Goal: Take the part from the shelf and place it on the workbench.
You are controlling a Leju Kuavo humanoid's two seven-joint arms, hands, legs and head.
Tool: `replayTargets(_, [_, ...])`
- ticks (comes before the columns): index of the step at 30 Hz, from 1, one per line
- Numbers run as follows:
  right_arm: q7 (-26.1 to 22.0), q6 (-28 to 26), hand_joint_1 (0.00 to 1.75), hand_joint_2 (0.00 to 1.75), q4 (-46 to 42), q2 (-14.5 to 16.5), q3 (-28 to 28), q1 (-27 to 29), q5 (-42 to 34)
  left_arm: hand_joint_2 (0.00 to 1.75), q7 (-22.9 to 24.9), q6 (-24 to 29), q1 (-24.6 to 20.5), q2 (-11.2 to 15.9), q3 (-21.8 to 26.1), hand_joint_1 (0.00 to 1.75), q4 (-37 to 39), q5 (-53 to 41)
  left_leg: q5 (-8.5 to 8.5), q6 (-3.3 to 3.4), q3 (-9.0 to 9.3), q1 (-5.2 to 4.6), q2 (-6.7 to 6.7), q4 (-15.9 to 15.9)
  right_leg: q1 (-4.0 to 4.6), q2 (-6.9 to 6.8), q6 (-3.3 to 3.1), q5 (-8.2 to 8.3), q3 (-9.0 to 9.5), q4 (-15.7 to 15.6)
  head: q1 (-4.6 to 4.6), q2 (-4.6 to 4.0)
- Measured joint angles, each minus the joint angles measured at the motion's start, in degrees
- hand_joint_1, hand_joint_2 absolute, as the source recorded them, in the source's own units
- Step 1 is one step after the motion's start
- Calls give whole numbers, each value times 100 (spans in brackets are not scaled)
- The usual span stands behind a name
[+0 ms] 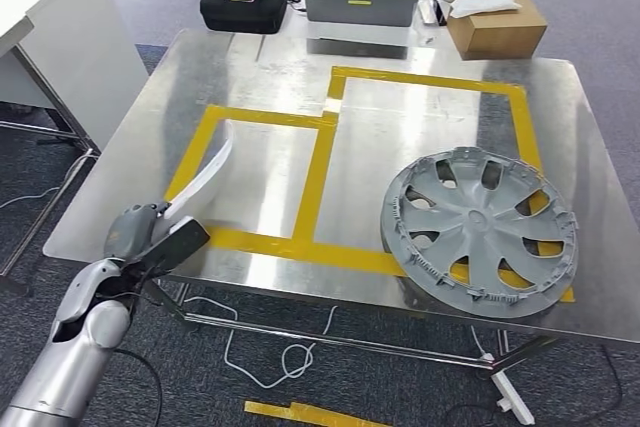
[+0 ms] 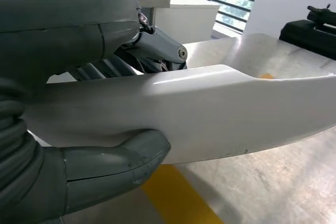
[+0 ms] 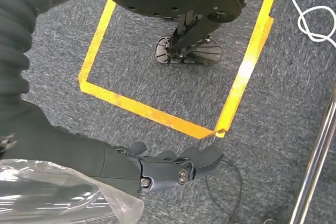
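Silver left arm (image 1: 72, 347), grey ribbed wrist cover (image 2: 16, 145), dark fingers (image 3: 186, 163)

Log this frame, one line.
left hand: holds white part over workbench edge | right hand: hanging, empty | hubcap: on bench

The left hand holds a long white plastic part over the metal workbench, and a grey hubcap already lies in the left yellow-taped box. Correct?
Not quite: the head view shows the grey hubcap in the right yellow-taped box. The left hand does hold the long white plastic part.

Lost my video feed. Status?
Left hand grips white part over the workbench's left taped box. Right hand hangs empty above the floor. Hubcap on the right, not in the way.
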Motion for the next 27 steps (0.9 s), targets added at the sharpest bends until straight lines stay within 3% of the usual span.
replayTargets(11, [-246, 113, 0, 175, 233, 1, -227, -199, 392, 175, 333, -239, -466, -42, -389, 175, 517, -533, 1, 0, -1, 0, 1, 1, -2, 2, 0, 1, -4, 0, 0, 0])
replayTargets(21, [-491, 254, 0, 175, 479, 0, -543, -425, 778, 175, 387, -283, -976, -383, -750, 175, 979, -735, 2, 0, -3, -1, 1, 3, -3, 3, 4, 6, -3, 0, 1, 0])
replayTargets(25, [-504, 262, 0, 0, 535, 0, -596, -456, 810, 175, 388, -278, -1068, -458, -834, 0, 1040, -766, 1, 1, -5, -1, 1, 3, -5, 3, 4, 6, -5, 0, -1, 0])
replayTargets(27, [-526, 274, 0, 0, 563, 1, -621, -473, 829, 175, 388, -259, -1099, -492, -861, 0, 1066, -775, 1, 1, -4, -1, 1, 3, -4, 3, 5, 6, -5, 0, -1, 0])
